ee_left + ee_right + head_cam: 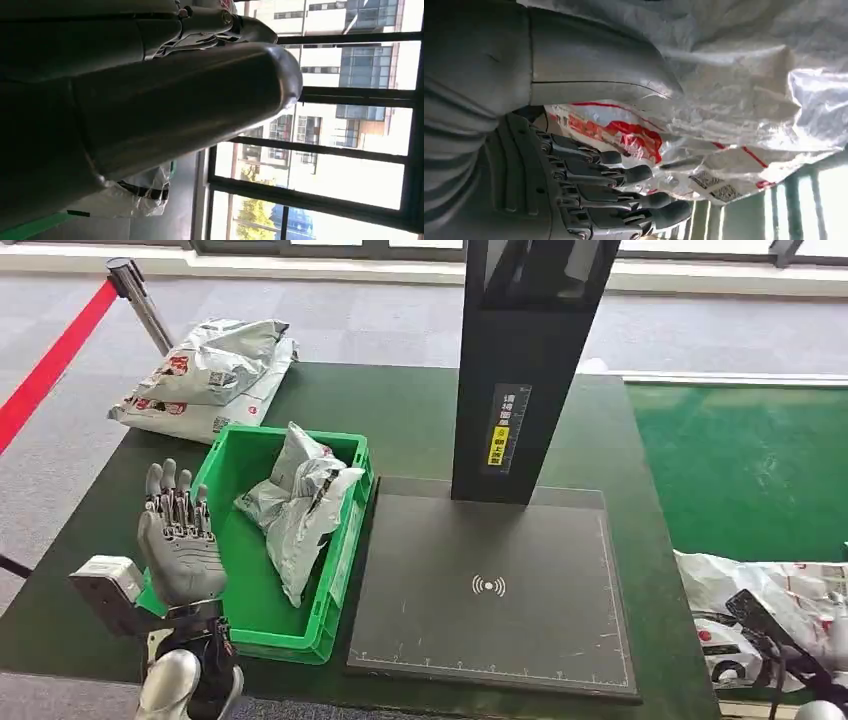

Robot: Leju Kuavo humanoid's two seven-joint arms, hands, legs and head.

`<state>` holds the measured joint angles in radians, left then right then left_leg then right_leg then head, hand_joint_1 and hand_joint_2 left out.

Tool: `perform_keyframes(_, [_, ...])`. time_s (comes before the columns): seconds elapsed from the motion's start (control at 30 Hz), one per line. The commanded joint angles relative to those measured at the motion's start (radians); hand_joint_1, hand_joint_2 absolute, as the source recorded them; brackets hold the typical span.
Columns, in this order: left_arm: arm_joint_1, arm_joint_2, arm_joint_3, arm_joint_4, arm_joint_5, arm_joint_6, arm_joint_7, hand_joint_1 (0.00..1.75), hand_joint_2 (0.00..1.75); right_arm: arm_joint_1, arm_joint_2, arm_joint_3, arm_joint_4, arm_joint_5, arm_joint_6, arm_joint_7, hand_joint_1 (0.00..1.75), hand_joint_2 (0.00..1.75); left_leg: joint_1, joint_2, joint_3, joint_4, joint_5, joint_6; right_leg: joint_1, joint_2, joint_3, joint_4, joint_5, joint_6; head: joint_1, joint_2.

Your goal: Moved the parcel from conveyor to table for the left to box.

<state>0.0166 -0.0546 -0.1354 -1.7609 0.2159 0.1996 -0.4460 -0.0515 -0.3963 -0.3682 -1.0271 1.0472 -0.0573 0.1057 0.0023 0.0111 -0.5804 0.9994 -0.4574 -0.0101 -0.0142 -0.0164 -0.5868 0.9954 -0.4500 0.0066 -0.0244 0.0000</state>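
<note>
**Right hand at the parcel, left hand raised and holding nothing**

Your left hand [180,540] stands upright with fingers spread, holding nothing, just beside the green crate [240,610], which holds grey bags [300,505]. Beyond that hand, more bags [205,380] lie on the counter [420,420]. To its right sits the dark scanner pad [490,590]. Your right hand [589,185] lies against the parcel [724,100], thumb above and fingers below; you cannot tell whether it grips.

Left hand [180,540] is raised upright on its silver forearm, palm turned toward the head camera, fingers straight and slightly apart, holding nothing. Right hand [589,195] lies low at the right, thumb and dark fingers closed around a crinkled parcel [734,100].
</note>
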Motion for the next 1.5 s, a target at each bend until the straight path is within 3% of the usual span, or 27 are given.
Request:
perform_keyframes(0.03, [-0.074, 0.048, -0.04, 0.122, -0.02, -0.012, 0.017, 0.0, 0.0, -0.048, -0.021, 0.176, 0.21, -0.036, 0.157, -0.038, 0.0, 1.75, 0.001, 0.0, 0.003, -0.002, 0.0, 0.0, 0.001, 0.001, 0.003, -0.002, 0.001, -0.001, 0.0, 0.0])
perform_keyframes(0.27, [-0.064, 0.046, -0.041, 0.113, -0.021, -0.011, 0.018, 0.0, 0.0, -0.037, -0.037, 0.233, 0.194, -0.081, 0.221, -0.049, 0.1, 1.75, 0.001, -0.001, 0.004, -0.002, 0.0, 0.0, 0.001, 0.002, 0.004, -0.003, 0.0, 0.0, 0.0, 0.0])
perform_keyframes(0.3, [-0.064, 0.047, -0.042, 0.111, -0.022, -0.012, 0.018, 0.0, 0.0, -0.029, -0.043, 0.242, 0.186, -0.096, 0.251, -0.061, 1.75, 1.75, 0.001, -0.001, 0.004, -0.002, 0.0, 0.0, 0.001, 0.002, 0.004, -0.003, 0.001, 0.0, 0.0, 0.0])
perform_keyframes(0.47, [-0.054, 0.049, -0.033, 0.096, -0.027, -0.013, 0.02, 0.0, 0.0, 0.071, -0.108, 0.302, -0.005, -0.175, 0.316, -0.062, 1.75, 1.75, 0.001, -0.004, 0.004, -0.002, 0.0, 0.0, 0.001, -0.001, 0.005, -0.003, 0.0, 0.0, 0.0, 0.0])
perform_keyframes(0.53, [-0.019, 0.047, -0.018, 0.058, -0.029, -0.008, 0.021, 0.0, 0.0, 0.049, -0.088, 0.312, -0.088, -0.168, 0.243, -0.049, 1.75, 1.75, 0.001, -0.001, 0.005, -0.002, 0.0, 0.0, 0.001, 0.001, 0.005, -0.003, 0.0, 0.0, 0.0, 0.0])
perform_keyframes(0.73, [-0.009, 0.045, -0.014, 0.046, -0.035, -0.009, 0.023, 0.0, 0.0, 0.032, -0.086, 0.331, -0.093, -0.165, 0.254, -0.022, 1.75, 1.75, 0.001, 0.006, 0.005, -0.001, -0.002, 0.0, 0.001, 0.007, 0.006, -0.003, 0.0, 0.0, 0.0, 0.0])
perform_keyframes(0.9, [-0.011, 0.044, -0.013, 0.048, -0.036, -0.009, 0.023, 0.0, 0.0, 0.033, -0.087, 0.331, -0.087, -0.168, 0.25, -0.023, 1.75, 1.75, 0.001, 0.004, 0.007, -0.001, -0.002, 0.0, 0.001, 0.005, 0.006, -0.002, 0.0, 0.0, 0.0, 0.0])
perform_keyframes(0.97, [0.031, 0.032, 0.009, 0.006, -0.044, -0.001, 0.02, 0.0, 0.0, -0.009, -0.019, 0.301, -0.151, -0.095, -0.008, -0.052, 1.75, 1.75, 0.001, 0.004, 0.007, -0.001, -0.001, 0.0, 0.001, 0.005, 0.006, -0.003, 0.0, 0.0, 0.0, 0.0])
perform_keyframes(1.07, [0.077, 0.021, 0.021, -0.041, -0.056, 0.004, 0.017, 0.0, 0.0, -0.013, 0.072, 0.262, -0.329, -0.055, -0.17, -0.052, 1.75, 1.75, 0.001, 0.011, 0.005, -0.001, -0.003, -0.001, 0.001, 0.011, 0.005, -0.001, 0.001, 0.0, 0.0, 0.0])
perform_keyframes(1.13, [0.067, 0.023, 0.013, -0.033, -0.057, 0.004, 0.016, 0.0, 0.0, 0.023, 0.09, 0.235, -0.425, -0.051, -0.233, -0.061, 1.75, 1.75, 0.001, 0.01, -0.004, -0.001, -0.003, -0.001, 0.001, 0.01, 0.003, 0.0, 0.001, 0.0, 0.0, 0.0])
perform_keyframes(1.2, [0.045, 0.023, 0.005, -0.012, -0.057, 0.006, 0.015, 0.0, 0.0, 0.056, 0.115, 0.205, -0.489, -0.073, -0.289, -0.091, 1.75, 1.75, 0.001, 0.006, -0.003, -0.002, -0.002, -0.001, 0.001, 0.007, 0.002, -0.001, 0.0, 0.0, 0.0, 0.0])
perform_keyframes(1.23, [0.027, 0.026, -0.002, 0.005, -0.056, 0.008, 0.014, 0.0, 0.0, 0.078, 0.135, 0.187, -0.523, -0.093, -0.327, -0.119, 1.75, 1.75, 0.001, 0.004, 0.007, -0.003, -0.002, -0.001, 0.001, 0.006, 0.004, -0.003, 0.0, -0.001, 0.0, 0.0])
perform_keyframes(1.33, [-0.007, 0.032, -0.015, 0.037, -0.048, 0.01, 0.014, 0.0, 0.0, 0.121, 0.183, 0.159, -0.59, -0.137, -0.379, -0.17, 1.75, 1.75, 0.002, -0.002, 0.007, -0.003, -0.001, -0.001, 0.001, 0.0, 0.007, -0.002, -0.002, -0.001, 0.0, 0.0])
perform_keyframes(1.5, [-0.027, 0.049, -0.03, 0.066, -0.025, 0.016, 0.011, 0.0, 0.0, 0.14, 0.217, 0.154, -0.637, -0.244, -0.445, -0.268, 1.75, 1.75, 0.001, -0.002, 0.006, -0.002, 0.0, 0.0, 0.001, 0.0, 0.006, -0.002, -0.002, 0.0, 0.0, 0.0])
